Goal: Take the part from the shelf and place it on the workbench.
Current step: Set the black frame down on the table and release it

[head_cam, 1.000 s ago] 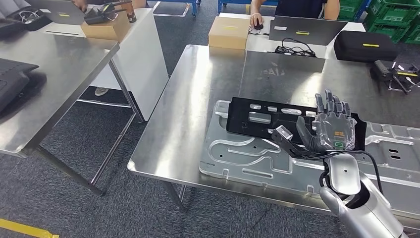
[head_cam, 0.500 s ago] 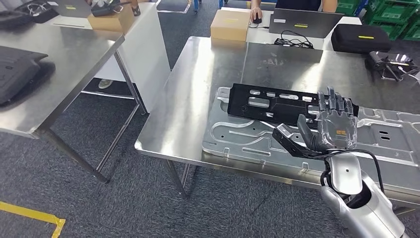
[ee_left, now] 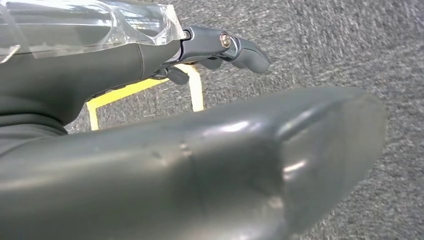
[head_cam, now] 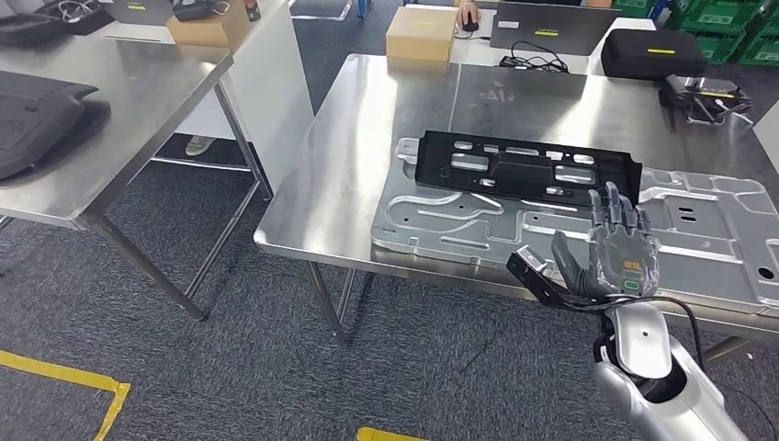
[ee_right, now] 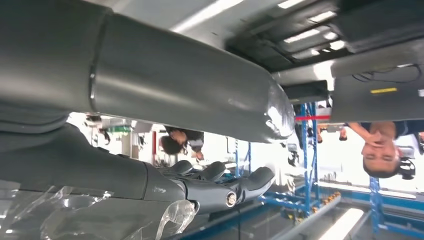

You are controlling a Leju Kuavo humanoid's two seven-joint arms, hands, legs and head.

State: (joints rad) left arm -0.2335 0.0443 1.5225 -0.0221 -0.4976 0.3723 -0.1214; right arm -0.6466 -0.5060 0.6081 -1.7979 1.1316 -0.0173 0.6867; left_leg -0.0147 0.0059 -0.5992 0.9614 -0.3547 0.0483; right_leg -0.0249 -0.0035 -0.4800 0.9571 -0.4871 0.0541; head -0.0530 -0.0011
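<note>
Silver panel [head_cam: 698, 248] cut off at right edge, left hand [ee_left: 200, 165] blurred close-up, fingers [ee_left: 235, 47] partly hidden

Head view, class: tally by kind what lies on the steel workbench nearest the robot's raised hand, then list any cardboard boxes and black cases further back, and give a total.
Black plastic part: 1
Pressed metal panel: 1
Cardboard boxes: 2
Black case: 1
Total: 5
</note>
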